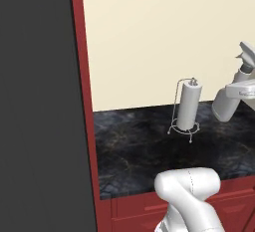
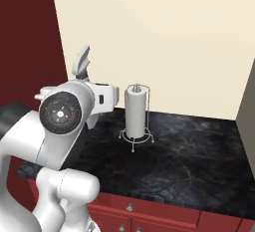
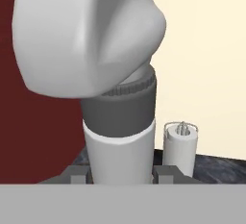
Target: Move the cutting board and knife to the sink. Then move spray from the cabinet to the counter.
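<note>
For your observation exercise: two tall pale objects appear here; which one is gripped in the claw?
The spray, with its trigger nozzle, sits between the claw fingers above the counter; the paper-towel roll stands free on its wire stand.

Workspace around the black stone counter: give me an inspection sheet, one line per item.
Surface: black stone counter with golden-brown veining.
Job's things: pale grey-white spray bottle, held upright above the counter; cutting board, knife: nothing seen.
Clutter: white paper-towel roll on a wire stand, standing on the counter beside the bottle.
Grippers: tool, closed on the bottle's body, a finger on each side.
Cables: nothing seen.
Surroundings: cream wall, dark red cabinet panel, red drawer fronts with small knobs below the counter.
</note>
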